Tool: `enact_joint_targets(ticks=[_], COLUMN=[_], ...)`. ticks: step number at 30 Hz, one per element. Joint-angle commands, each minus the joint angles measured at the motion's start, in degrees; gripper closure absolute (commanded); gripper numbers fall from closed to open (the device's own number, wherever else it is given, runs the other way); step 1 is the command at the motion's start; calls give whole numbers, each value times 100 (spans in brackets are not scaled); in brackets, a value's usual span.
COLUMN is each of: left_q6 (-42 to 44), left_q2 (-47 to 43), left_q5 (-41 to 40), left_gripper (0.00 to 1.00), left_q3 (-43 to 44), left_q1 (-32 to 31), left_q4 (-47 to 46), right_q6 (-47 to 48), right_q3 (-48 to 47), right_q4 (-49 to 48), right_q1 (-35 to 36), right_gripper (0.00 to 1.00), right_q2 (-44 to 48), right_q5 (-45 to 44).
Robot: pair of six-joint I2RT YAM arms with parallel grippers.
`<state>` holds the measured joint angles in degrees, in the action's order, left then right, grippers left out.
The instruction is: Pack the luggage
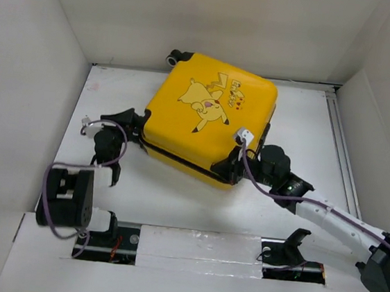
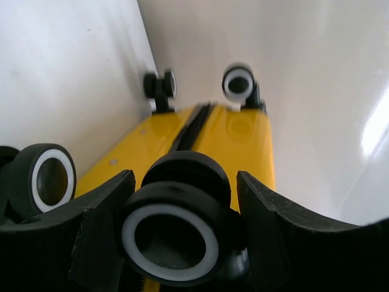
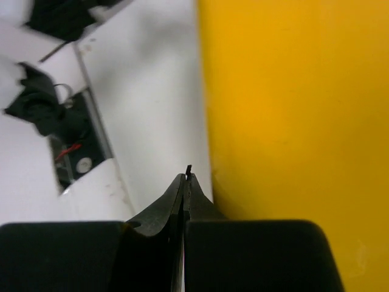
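Left gripper (image 2: 185, 177) clamps a caster wheel (image 2: 170, 240) of the luggage (image 1: 208, 116); right gripper (image 3: 186, 179) sits pinched shut beside it.

The top view is bright and evenly lit from above, sharp except for the blurred left arm. The white desk (image 1: 301, 129) and walls are near washed out. The glossy luggage (image 1: 208, 116) shows only a faint sheen and throws a soft, narrow shadow along its near edge. In the left wrist view the close wheel (image 2: 170, 240) and the dark fingers (image 2: 103, 207) are fairly sharp, the far wheels (image 2: 238, 83) are soft, and glare streaks the right wall. In the right wrist view the right pincer (image 3: 187, 176) is near-black, without detail. The yellow shell beside it is soft, and the far left is out of focus.
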<state>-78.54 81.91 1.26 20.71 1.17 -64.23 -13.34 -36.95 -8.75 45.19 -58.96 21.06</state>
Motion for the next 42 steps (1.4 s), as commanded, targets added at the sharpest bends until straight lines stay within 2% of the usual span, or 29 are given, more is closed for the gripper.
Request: enact_joint_targets(ticks=[1,3,4,5,8,10,12,18,26,30,31,32,34,37,39,42], left_q6=[567,830,945,1085,1675,1798,1851,1728,1728,1815,1816,1895,1957,1957,1957,1957], left_q2=[-1438,-2062,-2735,-3046,-3848,-3919,-3919,-3788,-3928,-3805,-3805,-3805,-3883,-3963,-3963,-3858], left_q5=[-28,-220,-309,-380,-644,-644,-556,-188,-47,-72,-325,-615,-801,-855,-855,-777], left_gripper=[100,100,100,100,100,100,100,100,100,100,97,68,38,10,4,1], left_q3=[-786,-1059,-1060,-964,-402,-60,30,144,276,214,275,276,276,127,65,3], left_q1=[-196,-196,-196,-144,-196,-196,-196,-196,-196,-196,-196,-196,-196,-196,-196,-196], left_q4=[-683,-163,92,825,1762,1983,2133,2081,2213,2606,2878,3255,3486,3592,3645,3707], right_q6=[561,491,430,377,201,52,-228,-809,-810,-1054,-1169,-1318,-1320,-1390,-1390,-1242], right_q3=[-304,-68,194,319,644,750,821,1014,1199,1418,1419,1532,1647,1849,1849,1718], right_q4=[355,523,611,734,1340,1700,1798,1939,1745,1727,1789,1850,1912,1913,1851,1738], right_q1=[-511,-407,-406,-345,-291,-352,-475,-994,-1047,-1100,-1100,-1100,-1100,-1100,-1100,-1100], right_gripper=[100,100,88,81,62,60,59,54,48,43,43,43,43,38,38,37], right_q2=[-38,287,497,978,1901,2212,2371,2240,1976,2265,2353,2615,2932,3303,3251,2803], right_q5=[-260,-505,-602,-742,-1497,-2189,-2518,-2739,-2563,-2633,-2729,-2791,-2844,-2906,-2835,-2635])
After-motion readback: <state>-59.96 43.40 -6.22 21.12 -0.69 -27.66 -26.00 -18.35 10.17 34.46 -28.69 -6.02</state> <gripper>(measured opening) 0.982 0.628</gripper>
